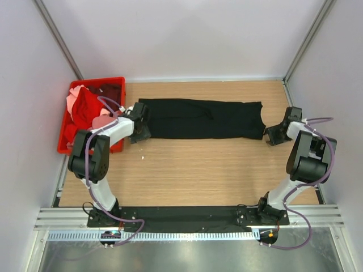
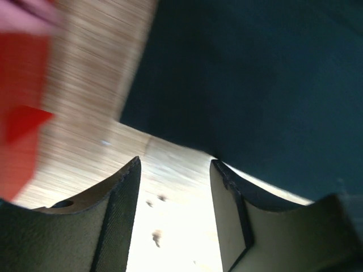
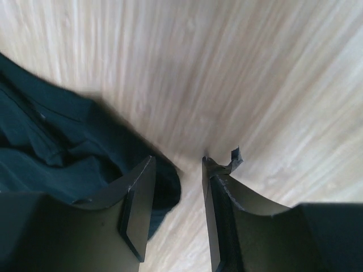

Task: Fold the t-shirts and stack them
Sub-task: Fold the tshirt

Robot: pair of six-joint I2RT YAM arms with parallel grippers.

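Left end effector (image 2: 174, 162) released beside black t-shirt (image 1: 201, 119) end; right end effector (image 3: 178, 160) likewise

Black t-shirts (image 1: 201, 119) on the desk (image 1: 198, 170): one, spread along the far edge.
T-shirts heaped in the crate (image 1: 105, 80): at least three by colour; the pile hides any exact count.
Red t-shirt (image 1: 88, 107): one.
Pink t-shirt (image 1: 72, 102): one.
Dark maroon t-shirt (image 1: 110, 90): one.
Crates: one, red, at the desk's far left corner.
Arms: two, a left arm (image 1: 93, 156) and a right arm (image 1: 309, 153), based at the near edge.
Left arm's fingers (image 2: 122, 198): two.
Right arm's fingers (image 3: 227, 215): two.
Desks: one.
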